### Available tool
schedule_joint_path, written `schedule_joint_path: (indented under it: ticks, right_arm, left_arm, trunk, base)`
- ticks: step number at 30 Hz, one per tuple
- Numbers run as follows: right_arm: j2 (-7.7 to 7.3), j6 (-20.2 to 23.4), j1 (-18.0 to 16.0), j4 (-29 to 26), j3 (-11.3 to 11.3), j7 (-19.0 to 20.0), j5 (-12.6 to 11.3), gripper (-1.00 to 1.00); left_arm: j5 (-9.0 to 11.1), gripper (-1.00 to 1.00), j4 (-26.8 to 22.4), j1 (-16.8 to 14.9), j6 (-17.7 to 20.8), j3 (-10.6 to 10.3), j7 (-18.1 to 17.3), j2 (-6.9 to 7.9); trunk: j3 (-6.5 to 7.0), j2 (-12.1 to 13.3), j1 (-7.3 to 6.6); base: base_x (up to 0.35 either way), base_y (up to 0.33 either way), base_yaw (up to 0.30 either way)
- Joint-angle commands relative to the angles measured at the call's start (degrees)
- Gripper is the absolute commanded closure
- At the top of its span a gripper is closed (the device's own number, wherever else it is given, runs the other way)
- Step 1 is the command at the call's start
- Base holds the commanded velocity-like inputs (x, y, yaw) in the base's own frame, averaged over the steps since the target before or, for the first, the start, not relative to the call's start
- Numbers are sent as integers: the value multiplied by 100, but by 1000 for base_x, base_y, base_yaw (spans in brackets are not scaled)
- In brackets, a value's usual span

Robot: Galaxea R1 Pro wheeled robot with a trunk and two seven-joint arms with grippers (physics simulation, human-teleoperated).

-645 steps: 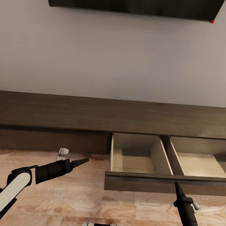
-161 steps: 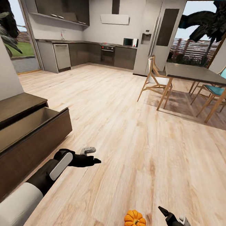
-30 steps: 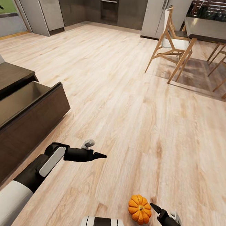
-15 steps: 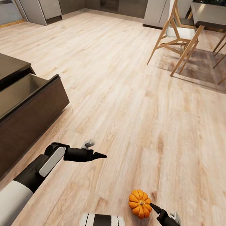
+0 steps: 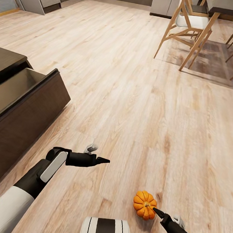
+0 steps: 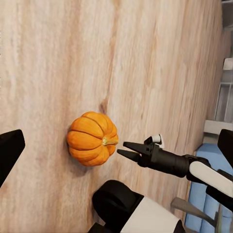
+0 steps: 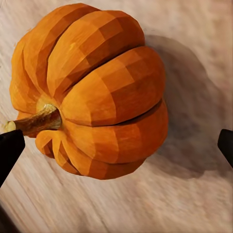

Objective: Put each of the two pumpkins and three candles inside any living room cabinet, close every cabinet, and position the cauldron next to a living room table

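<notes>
one pumpkin (image 5: 144, 205) lies on the wooden floor (image 5: 132, 96), stem toward the right gripper (image 5: 156, 211). that gripper's jaws are spread, nothing held, tips at the stem. the left gripper (image 5: 105, 160) hovers apart from it, well to the left; its opening cannot be told. one cabinet (image 5: 7, 66) stands left with a drawer (image 5: 28, 104) pulled out. several chairs (image 5: 185, 27) and one dining table (image 5: 230, 6) stand far behind. versus half a second ago, the view has tilted down and the right tips are closer to the pumpkin.
</notes>
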Motion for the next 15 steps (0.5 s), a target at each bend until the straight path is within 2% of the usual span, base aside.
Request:
schedule_joint_path:
  ticks: [1,15]
  right_arm:
    - [1,48,-9,-2,-16,7,-33,-100]
    - [12,36,-185,7,48,-84,-13,-100]
  left_arm:
    - [-25,-100,-1,-3,8,-6,-34,4]
    - [-22,-100,-3,-3,8,-6,-35,4]
  trunk:
    - [-3,-1,-1]
    - [-25,-3,2]
  base:
    - [0,0,0]
    - [0,0,0]
